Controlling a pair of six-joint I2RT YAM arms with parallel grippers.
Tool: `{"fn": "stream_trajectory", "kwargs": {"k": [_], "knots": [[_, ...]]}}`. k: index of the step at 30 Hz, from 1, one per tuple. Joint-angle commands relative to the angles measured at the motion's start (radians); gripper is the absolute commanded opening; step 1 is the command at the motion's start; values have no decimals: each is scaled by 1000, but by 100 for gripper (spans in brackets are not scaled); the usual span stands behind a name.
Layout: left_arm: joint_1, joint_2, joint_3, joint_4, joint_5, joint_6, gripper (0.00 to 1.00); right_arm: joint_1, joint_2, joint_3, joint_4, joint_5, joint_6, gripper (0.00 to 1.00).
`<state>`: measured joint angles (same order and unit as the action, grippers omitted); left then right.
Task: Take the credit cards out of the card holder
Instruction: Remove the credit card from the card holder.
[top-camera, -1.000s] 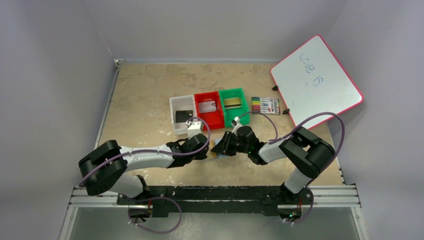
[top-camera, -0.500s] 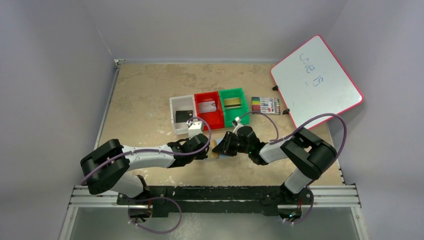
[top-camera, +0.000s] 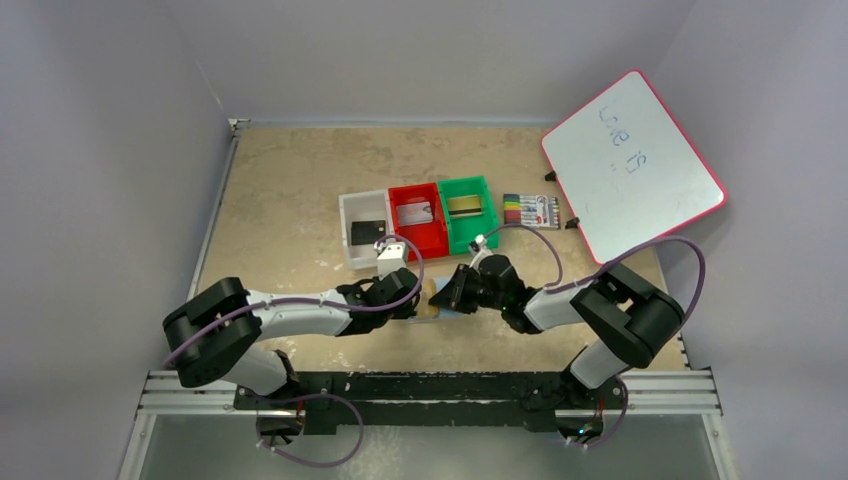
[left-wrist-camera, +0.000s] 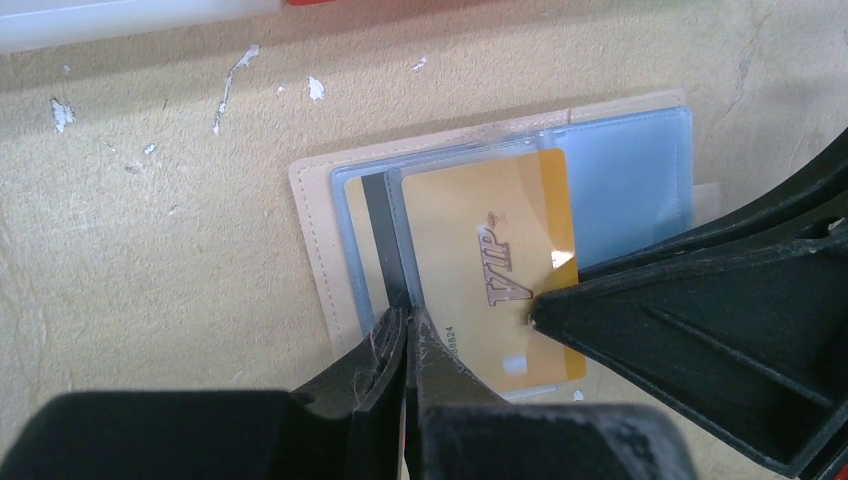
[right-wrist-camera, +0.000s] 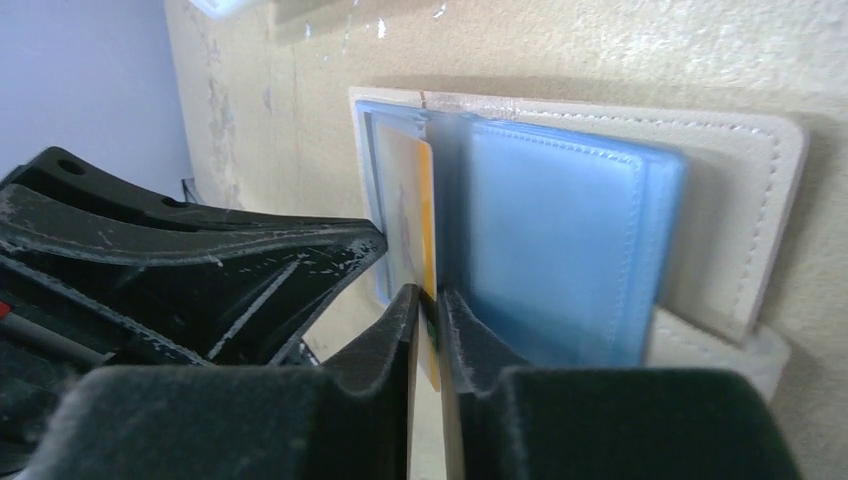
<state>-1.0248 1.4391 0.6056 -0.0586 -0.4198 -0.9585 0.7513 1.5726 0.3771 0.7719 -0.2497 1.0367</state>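
Pinching right fingers (right-wrist-camera: 392, 335) closed on the gold card (right-wrist-camera: 408, 220) at lower centre, bracing shut left fingers (left-wrist-camera: 383, 352) on the card holder (left-wrist-camera: 312, 215), drawing flat.

A: We get even, soft overhead light; the table (top-camera: 300, 180) is bright, shadows faint.
B: Agreed. Our wrist views blur the near black fingers (right-wrist-camera: 390, 345); the card (left-wrist-camera: 480, 260) shows white glare.

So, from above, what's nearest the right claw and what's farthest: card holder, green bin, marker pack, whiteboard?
1. card holder, directly at the right gripper
2. green bin, just behind it
3. marker pack, behind and to the right
4. whiteboard, far right corner
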Motion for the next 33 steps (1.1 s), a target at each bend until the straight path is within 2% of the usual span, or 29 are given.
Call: {"fn": "stream_trajectory", "kwargs": {"k": [1,3,7,9,15,16,18,21,33], "knots": [[-4,37,1,-64,-17,4,0,-8,-33,-15,4,22,-1,20],[-4,41,2,-58,-13,6,0,-11,-31,-16,19,8,-4,15],[-4,44,5,-55,-8,12,0,-19,-26,-29,59,-11,4,13],[-4,44,6,-55,-8,14,0,-22,-19,-23,60,-23,-1,18],[-4,43,5,-61,-10,19,0,-34,-15,-38,88,-36,11,22],[-4,40,5,-62,-11,19,0,-36,-18,-42,89,-35,12,21],[-4,41,5,-64,-13,20,0,-41,-23,-48,92,-34,12,10],[-4,42,6,-64,-15,23,0,-48,-30,-54,95,-34,12,0],[-4,38,5,-70,-19,25,0,-92,-68,-80,53,-41,-16,0]]}}
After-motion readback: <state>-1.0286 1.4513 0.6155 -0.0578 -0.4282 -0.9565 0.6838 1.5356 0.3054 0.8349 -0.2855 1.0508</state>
